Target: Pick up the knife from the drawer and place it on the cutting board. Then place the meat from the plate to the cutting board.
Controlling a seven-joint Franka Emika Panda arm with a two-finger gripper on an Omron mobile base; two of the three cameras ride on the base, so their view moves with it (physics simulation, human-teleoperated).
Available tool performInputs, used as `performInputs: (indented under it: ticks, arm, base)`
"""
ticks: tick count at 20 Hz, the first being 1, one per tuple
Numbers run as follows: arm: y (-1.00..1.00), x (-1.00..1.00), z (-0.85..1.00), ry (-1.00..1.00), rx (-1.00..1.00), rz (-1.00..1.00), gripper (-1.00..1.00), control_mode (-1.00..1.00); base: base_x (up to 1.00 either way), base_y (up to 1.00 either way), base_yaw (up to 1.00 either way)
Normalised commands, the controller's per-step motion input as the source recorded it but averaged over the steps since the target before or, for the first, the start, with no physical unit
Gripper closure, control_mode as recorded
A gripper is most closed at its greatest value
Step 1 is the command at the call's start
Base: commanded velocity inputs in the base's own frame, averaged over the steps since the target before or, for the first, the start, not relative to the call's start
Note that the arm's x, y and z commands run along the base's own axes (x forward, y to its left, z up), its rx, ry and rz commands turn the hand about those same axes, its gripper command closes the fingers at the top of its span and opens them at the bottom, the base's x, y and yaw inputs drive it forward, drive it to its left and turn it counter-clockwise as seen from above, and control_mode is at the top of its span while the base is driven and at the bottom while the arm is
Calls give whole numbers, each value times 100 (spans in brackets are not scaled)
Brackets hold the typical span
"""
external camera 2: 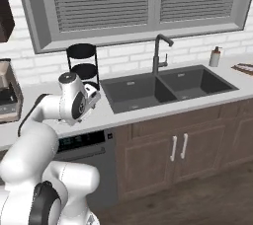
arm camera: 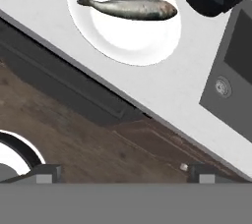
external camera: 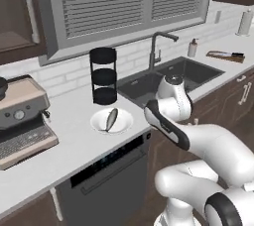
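The knife (external camera: pixel 227 54), silver blade and black handle, lies on the brown cutting board (external camera: pixel 224 58) at the far right of the counter, past the sink. The meat is a silvery fish (arm camera: pixel 129 8) lying on the round white plate (arm camera: pixel 123 39), which stands near the counter's front edge (external camera: pixel 123 123). My gripper (arm camera: pixel 125 174) hovers in front of the counter edge, short of the plate and well above it, open with its tips far apart and nothing between them. The dark brown cabinet fronts (external camera: pixel 242 87) beside the sink are shut; I see no open drawer.
A black three-tier rack (external camera: pixel 103 76) stands right behind the plate. The dark double sink (external camera 2: pixel 165 87) with its tall faucet (external camera 2: pixel 159 54) lies between plate and board. A coffee machine (external camera: pixel 22 118) sits at the left, a dishwasher (external camera: pixel 106 178) under the plate.
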Motion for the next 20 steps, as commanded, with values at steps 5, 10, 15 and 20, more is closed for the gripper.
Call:
performInputs:
  ticks: [5,10,15,20]
  arm:
    - [0,0,0,0,0,0,-100,100]
    - [0,0,0,0,0,0,-100,100]
    - [32,1,0,6,13,-50,-100,-100]
    - [12,0,-1,18,24,-81,-100,-100]
  base:
    - [37,70,-4]
    - [41,39,-10]
    - [0,0,0]
    - [0,0,0]
